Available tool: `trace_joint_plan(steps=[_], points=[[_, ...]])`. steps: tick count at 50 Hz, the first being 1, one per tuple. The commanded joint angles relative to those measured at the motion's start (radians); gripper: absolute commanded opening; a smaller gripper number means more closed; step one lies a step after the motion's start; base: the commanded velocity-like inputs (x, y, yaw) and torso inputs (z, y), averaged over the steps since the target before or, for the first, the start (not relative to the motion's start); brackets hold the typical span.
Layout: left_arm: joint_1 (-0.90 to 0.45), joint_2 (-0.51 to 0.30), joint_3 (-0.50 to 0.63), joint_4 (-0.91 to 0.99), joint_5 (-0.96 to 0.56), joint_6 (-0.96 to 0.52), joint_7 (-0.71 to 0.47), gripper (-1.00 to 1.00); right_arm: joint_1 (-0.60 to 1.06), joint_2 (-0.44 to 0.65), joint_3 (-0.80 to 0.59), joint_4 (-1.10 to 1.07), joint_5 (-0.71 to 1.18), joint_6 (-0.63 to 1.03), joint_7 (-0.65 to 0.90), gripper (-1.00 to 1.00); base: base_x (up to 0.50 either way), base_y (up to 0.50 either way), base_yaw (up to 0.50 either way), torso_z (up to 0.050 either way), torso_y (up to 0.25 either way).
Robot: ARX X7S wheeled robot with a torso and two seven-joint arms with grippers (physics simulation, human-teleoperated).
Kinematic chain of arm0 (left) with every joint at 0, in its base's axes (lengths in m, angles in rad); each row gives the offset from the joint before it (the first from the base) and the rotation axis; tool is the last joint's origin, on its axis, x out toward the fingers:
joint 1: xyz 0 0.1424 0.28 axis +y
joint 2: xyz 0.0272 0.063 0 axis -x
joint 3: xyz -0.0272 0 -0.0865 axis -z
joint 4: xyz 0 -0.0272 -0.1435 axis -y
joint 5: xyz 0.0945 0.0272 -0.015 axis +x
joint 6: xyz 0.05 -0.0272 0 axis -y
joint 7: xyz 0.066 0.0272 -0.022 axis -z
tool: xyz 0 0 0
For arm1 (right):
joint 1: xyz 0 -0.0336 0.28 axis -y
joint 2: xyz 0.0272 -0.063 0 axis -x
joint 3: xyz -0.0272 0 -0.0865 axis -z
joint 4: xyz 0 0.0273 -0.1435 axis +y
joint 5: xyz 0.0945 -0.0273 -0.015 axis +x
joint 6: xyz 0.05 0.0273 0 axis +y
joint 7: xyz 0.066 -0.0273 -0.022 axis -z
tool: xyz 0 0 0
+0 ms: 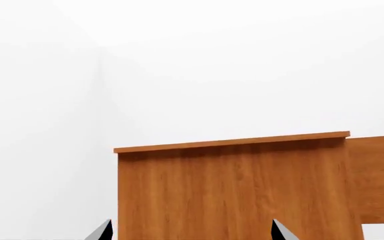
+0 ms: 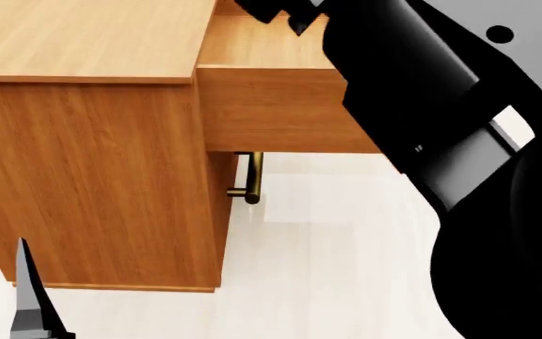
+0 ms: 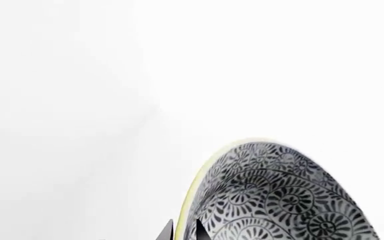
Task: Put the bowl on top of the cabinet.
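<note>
In the right wrist view the bowl (image 3: pixel 279 200), patterned in dense grey-black flowers with a pale rim, is tilted on edge against a white background. My right gripper (image 3: pixel 184 234) is shut on its rim, one fingertip on each side of the wall. From the head view the bowl is hidden, and my black right arm (image 2: pixel 440 113) reaches up over the open drawer (image 2: pixel 281 106) of the orange-brown cabinet (image 2: pixel 82 35). My left gripper (image 1: pixel 192 231) is open and holds nothing, low beside the cabinet (image 1: pixel 232 190) and facing its side panel.
A brass bar handle (image 2: pixel 249 176) sticks out below the pulled-out drawer. The floor (image 2: pixel 327 268) in front of the cabinet is pale and glossy. White walls stand behind the cabinet. One left fingertip (image 2: pixel 28 300) shows at the head view's lower left.
</note>
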State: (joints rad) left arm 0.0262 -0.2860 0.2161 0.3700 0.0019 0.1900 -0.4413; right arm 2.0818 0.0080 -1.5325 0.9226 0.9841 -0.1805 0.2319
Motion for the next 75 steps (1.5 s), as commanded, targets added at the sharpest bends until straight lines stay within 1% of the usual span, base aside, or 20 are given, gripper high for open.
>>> trace_joint_plan(steps=[1,2,4,6,7,12,17,20,24,28,30,36,39,41,43,48,54,62,75], points=[[0.010,-0.004,-0.003,0.007,0.000,0.038,0.004,1.00,-0.023,-0.008,-0.005,-0.115,0.536,0.056,0.082,-1.00,0.00,0.00,0.00,0.000,0.000],[0.009,-0.005,-0.004,0.006,-0.002,0.038,0.004,1.00,-0.019,-0.008,-0.020,-0.119,0.603,0.053,0.089,-1.00,0.00,0.00,0.00,0.000,0.000],[0.007,-0.007,-0.008,0.007,-0.007,0.036,0.003,1.00,-0.033,-0.008,-0.033,-0.154,0.672,0.050,0.114,-1.00,0.00,0.00,0.00,0.000,0.000],[0.008,-0.007,-0.009,0.007,-0.009,0.037,0.002,1.00,-0.040,-0.008,-0.042,-0.167,0.694,0.054,0.132,-1.00,0.00,0.00,0.00,0.000,0.000],[0.009,-0.008,-0.009,0.008,-0.010,0.036,0.001,1.00,-0.043,-0.008,-0.039,-0.171,0.747,0.063,0.145,-1.00,0.00,0.00,0.00,0.000,0.010],[0.009,-0.010,-0.008,0.014,-0.012,0.032,0.000,1.00,-0.047,-0.008,-0.051,-0.183,0.809,0.094,0.181,-1.00,0.00,0.00,0.00,0.000,0.000],[0.009,-0.011,-0.007,0.015,-0.012,0.031,-0.003,1.00,-0.073,-0.008,-0.050,-0.206,0.734,0.157,0.194,-1.00,0.00,0.00,0.00,0.000,0.000],[0.009,-0.012,-0.005,0.014,-0.011,0.033,-0.004,1.00,-0.080,-0.008,-0.046,-0.218,0.677,0.167,0.192,-1.00,0.00,0.00,0.00,0.000,0.000],[0.009,-0.012,-0.003,0.011,-0.012,0.035,-0.005,1.00,-0.088,-0.008,-0.044,-0.224,0.660,0.176,0.196,-1.00,0.00,0.00,0.00,0.000,0.003],[0.009,-0.013,-0.003,0.019,-0.017,0.029,-0.006,1.00,-0.107,-0.008,-0.042,-0.234,0.568,0.217,0.208,-1.00,0.00,0.00,0.00,0.000,0.000],[0.009,-0.013,-0.002,0.024,-0.016,0.027,-0.007,1.00,-0.117,-0.008,-0.038,-0.232,0.559,0.227,0.209,-1.00,0.00,0.00,0.00,0.000,0.000],[0.009,-0.018,-0.007,0.029,-0.037,0.022,-0.006,1.00,-0.192,-0.008,-0.034,-0.255,0.481,0.294,0.207,-1.00,0.00,0.00,0.00,0.000,0.000],[0.009,-0.019,-0.010,0.028,-0.038,0.024,-0.010,1.00,-0.213,-0.008,-0.034,-0.278,0.400,0.356,0.173,-1.00,0.00,0.00,0.00,0.000,0.000],[0.009,-0.016,-0.006,0.028,-0.034,0.022,-0.012,1.00,-0.230,-0.008,-0.034,-0.295,0.343,0.427,0.142,-1.00,0.00,0.00,0.00,0.000,0.000],[0.011,-0.015,0.001,0.030,-0.028,0.025,-0.012,1.00,-0.248,-0.008,-0.030,-0.316,0.297,0.457,0.109,-1.00,0.00,0.00,0.00,0.000,0.000],[0.010,-0.017,0.001,0.030,-0.029,0.024,-0.014,1.00,-0.277,-0.008,-0.028,-0.386,0.149,0.519,0.045,-1.00,0.00,0.00,0.00,0.000,0.002],[0.009,-0.020,-0.003,0.033,-0.034,0.023,-0.018,1.00,-0.302,-0.008,-0.023,-0.484,0.022,0.555,-0.021,-1.00,0.00,0.00,0.00,0.000,0.000],[0.011,-0.023,-0.001,0.039,-0.034,0.021,-0.021,1.00,-0.310,-0.008,-0.019,-0.527,-0.023,0.566,-0.033,-1.00,0.00,0.00,0.00,0.000,0.000],[0.011,-0.027,0.003,0.041,-0.037,0.015,-0.025,1.00,-0.322,-0.008,-0.017,-0.480,-0.062,0.562,-0.053,-1.00,0.00,0.00,0.00,0.000,0.000]])
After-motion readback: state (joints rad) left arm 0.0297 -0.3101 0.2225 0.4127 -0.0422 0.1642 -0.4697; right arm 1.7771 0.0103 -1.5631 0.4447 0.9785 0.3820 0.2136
